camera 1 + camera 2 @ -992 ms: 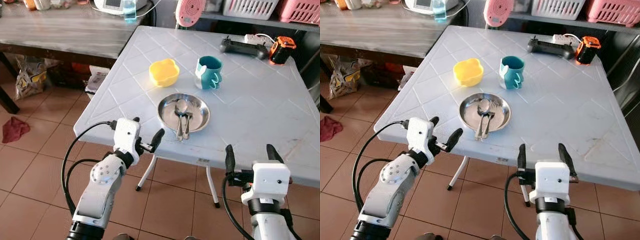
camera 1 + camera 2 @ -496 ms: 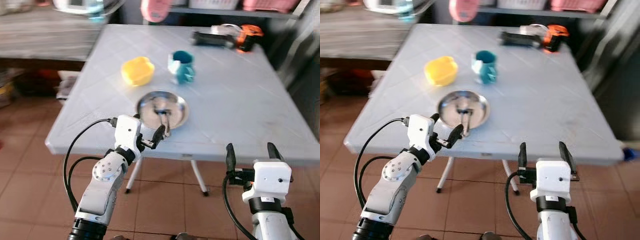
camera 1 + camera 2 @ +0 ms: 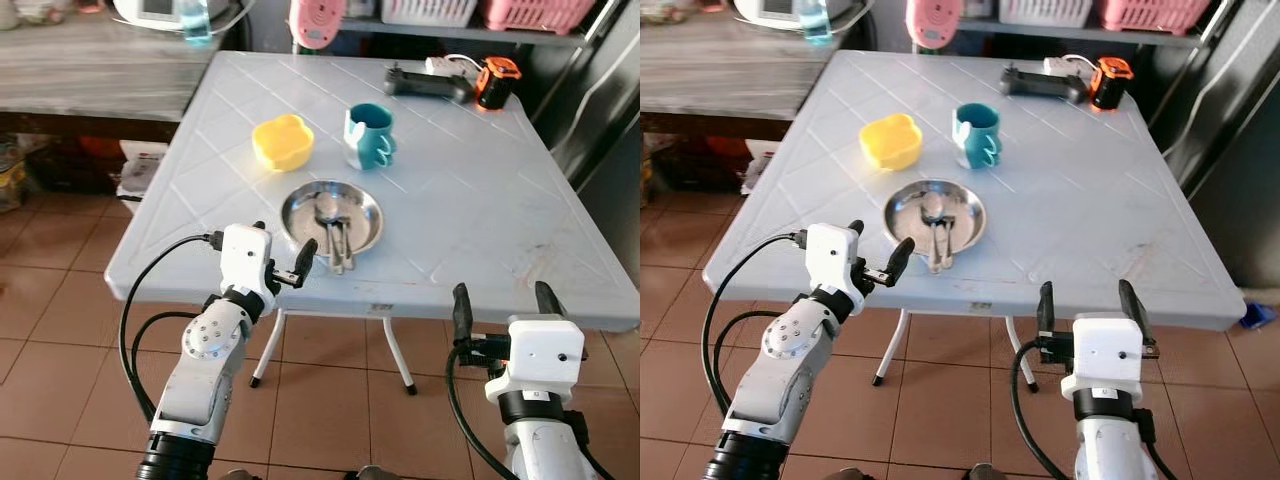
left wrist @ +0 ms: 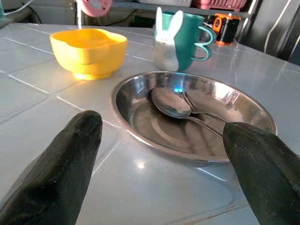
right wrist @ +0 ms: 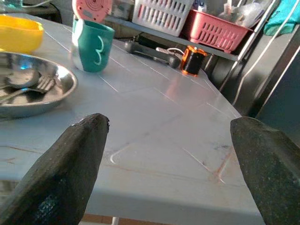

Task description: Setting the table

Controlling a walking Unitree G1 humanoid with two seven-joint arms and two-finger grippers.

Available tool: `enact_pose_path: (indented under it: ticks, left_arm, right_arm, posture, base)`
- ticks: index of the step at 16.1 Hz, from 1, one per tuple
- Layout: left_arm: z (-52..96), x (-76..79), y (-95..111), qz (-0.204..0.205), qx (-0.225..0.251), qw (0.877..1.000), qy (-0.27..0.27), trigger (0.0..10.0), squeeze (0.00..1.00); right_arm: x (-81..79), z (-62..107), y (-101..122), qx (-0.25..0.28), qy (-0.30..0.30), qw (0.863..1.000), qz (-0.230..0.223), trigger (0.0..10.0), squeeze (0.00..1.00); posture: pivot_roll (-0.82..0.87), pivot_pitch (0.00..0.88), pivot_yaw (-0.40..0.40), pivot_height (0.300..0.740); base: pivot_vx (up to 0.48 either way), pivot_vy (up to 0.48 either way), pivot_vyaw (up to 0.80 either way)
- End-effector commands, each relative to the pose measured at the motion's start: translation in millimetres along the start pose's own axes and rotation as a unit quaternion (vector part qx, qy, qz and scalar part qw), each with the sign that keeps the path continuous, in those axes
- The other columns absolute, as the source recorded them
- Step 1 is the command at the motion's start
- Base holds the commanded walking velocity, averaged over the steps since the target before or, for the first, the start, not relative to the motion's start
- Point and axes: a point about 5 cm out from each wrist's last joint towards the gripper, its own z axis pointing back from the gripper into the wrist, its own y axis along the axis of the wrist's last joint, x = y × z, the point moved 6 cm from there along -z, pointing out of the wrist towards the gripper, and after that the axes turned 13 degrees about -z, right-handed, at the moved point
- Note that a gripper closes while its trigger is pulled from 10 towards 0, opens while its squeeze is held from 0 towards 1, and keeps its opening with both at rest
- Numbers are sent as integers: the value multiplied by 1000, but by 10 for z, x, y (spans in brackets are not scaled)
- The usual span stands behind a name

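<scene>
1. At the near edge of a pale grey folding table (image 3: pixel 480 200), my left gripper (image 3: pixel 283 262) hovers with its jaws spread wide and nothing between them, aimed at the steel plate (image 3: pixel 365 205) just beyond its fingertips.

2. My right gripper (image 3: pixel 504 302) hangs higher, short of the table's front edge and well apart from the dishes, its two fingers also parted and holding nothing.

3. The plate sits near the front of the table, with a spoon (image 4: pixel 169 102) and a fork (image 3: pixel 947 229) lying side by side inside it.

4. Behind the plate stand a yellow bowl (image 3: pixel 281 142) and, to its right, a teal mug (image 3: pixel 369 135), near each other but apart.

5. My judgement: the setting is at an early stage. The dishes are on the table, but the cutlery is heaped in the plate rather than laid beside it, and neither of my grippers has hold of anything yet.

6. The left wrist view shows, close up, a white rabbit figure on the mug's side, barely legible from the head.

7. The head views take in a black controller (image 3: pixel 427 84) and an orange device (image 3: pixel 496 80) at the far edge.

8. The right wrist view adds baskets on a shelf (image 5: pixel 187 23) behind the table.
</scene>
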Motion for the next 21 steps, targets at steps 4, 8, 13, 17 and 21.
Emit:
enact_pose_path:
  ticks: [4, 8, 13, 17, 21]
  left_arm:
    - [-39, 63, 29, -8, 3, 1000, -15, 10000, 0]
    - [-31, 78, 32, -15, 4, 1000, -21, 10000, 0]
    - [-37, 66, 23, -21, 3, 1000, -20, 10000, 0]
    - [-46, 58, 13, -20, 0, 1000, -19, 10000, 0]
    - [-49, 51, 1, -20, -4, 1000, -18, 10000, 0]
  right_arm:
    - [90, 3, -54, -17, -30, 999, -36, 10000, 0]
    - [110, -6, -93, -27, -40, 998, -49, 10000, 0]
    - [168, -36, -110, -32, -51, 997, -42, 10000, 0]
    - [179, -53, -104, -32, -52, 997, -44, 10000, 0]
    - [161, -75, -127, -34, -54, 998, -20, 10000, 0]
  posture:
    - [14, 129, -24, 714]
    - [19, 129, -18, 714]
    - [20, 124, -18, 714]
    - [24, 120, -14, 714]
    - [25, 119, -10, 714]
  base:
    - [0, 0, 0]
    - [0, 0, 0]
    - [0, 0, 0]
    - [0, 0, 0]
    - [0, 0, 0]
